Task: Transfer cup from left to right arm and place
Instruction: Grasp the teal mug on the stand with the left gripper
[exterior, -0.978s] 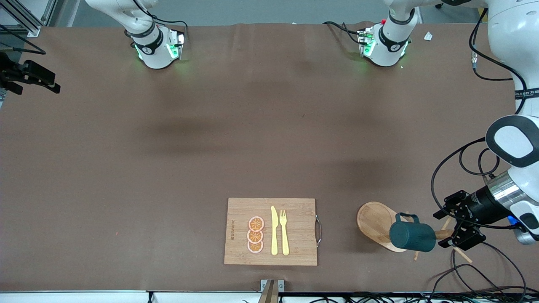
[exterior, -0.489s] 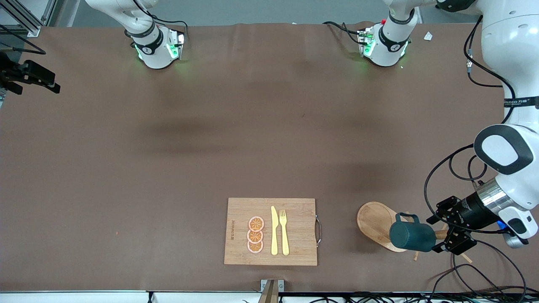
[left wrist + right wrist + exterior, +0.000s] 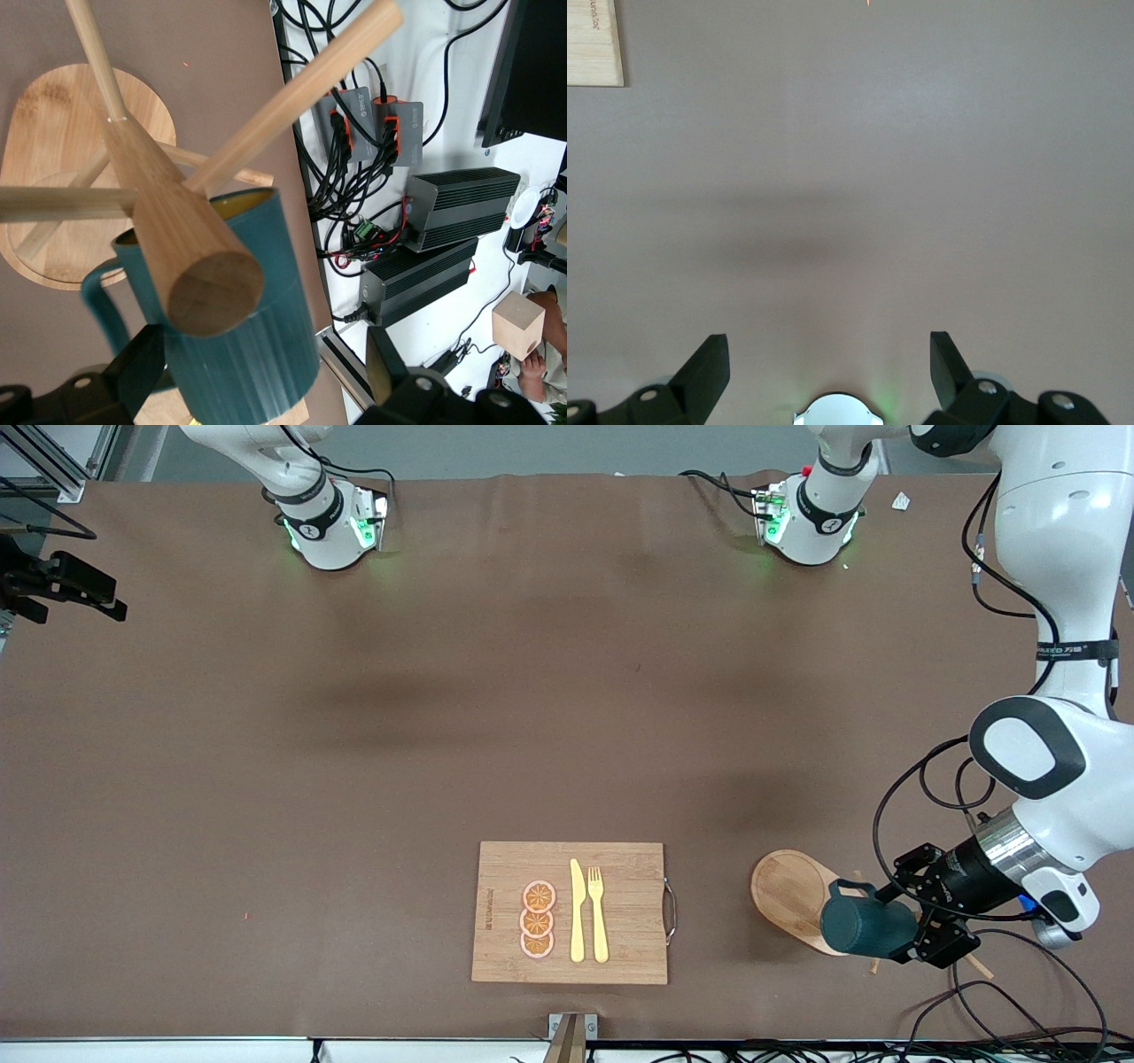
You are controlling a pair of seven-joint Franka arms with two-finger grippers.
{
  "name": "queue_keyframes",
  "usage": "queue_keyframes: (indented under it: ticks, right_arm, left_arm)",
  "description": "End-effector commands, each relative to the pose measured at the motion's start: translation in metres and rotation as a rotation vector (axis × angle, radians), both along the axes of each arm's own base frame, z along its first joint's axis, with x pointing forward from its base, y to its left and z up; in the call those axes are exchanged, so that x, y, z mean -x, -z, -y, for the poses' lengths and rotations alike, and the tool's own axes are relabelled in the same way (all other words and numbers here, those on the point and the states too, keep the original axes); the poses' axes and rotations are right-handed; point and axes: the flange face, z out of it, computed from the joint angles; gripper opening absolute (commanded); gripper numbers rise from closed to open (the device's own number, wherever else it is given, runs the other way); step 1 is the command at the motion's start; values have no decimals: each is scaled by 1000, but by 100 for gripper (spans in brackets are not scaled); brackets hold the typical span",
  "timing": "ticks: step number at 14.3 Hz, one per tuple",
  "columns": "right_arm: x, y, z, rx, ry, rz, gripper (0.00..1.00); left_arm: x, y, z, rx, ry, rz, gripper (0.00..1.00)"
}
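The dark teal ribbed cup (image 3: 864, 926) hangs sideways on a peg of the wooden rack (image 3: 784, 890), near the front camera at the left arm's end of the table. In the left wrist view the cup (image 3: 266, 266) shows its yellowish inside behind the rack's thick post (image 3: 177, 248). My left gripper (image 3: 908, 912) is open, one finger on either side of the cup's closed bottom end (image 3: 262, 372), gripping nothing. The right gripper (image 3: 829, 354) hangs open and empty over bare brown table; it is at the left edge of the front view.
A wooden cutting board (image 3: 620, 912) with a yellow knife, a fork and orange slices lies toward the middle, beside the rack. Loose cables (image 3: 983, 1001) trail off the table edge by the left arm. A black device (image 3: 62, 584) sits at the right arm's end.
The left arm has swung in toward the rack, bringing its open fingers from beside the cup's bottom to astride it. The cup has tilted slightly; the right gripper has not moved.
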Motion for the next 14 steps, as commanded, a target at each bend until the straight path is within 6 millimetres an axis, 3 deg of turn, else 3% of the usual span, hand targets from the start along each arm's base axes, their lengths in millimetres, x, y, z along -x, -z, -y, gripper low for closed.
queue_keyframes:
  ticks: [1, 14]
  right_arm:
    - [9, -2, 2, 2, -9, 2, 100]
    - [9, -2, 1, 0, -10, 2, 100]
  left_arm:
    - [-5, 7, -1, 15, -27, 9, 100]
    - [-7, 24, 6, 31, -51, 13, 98]
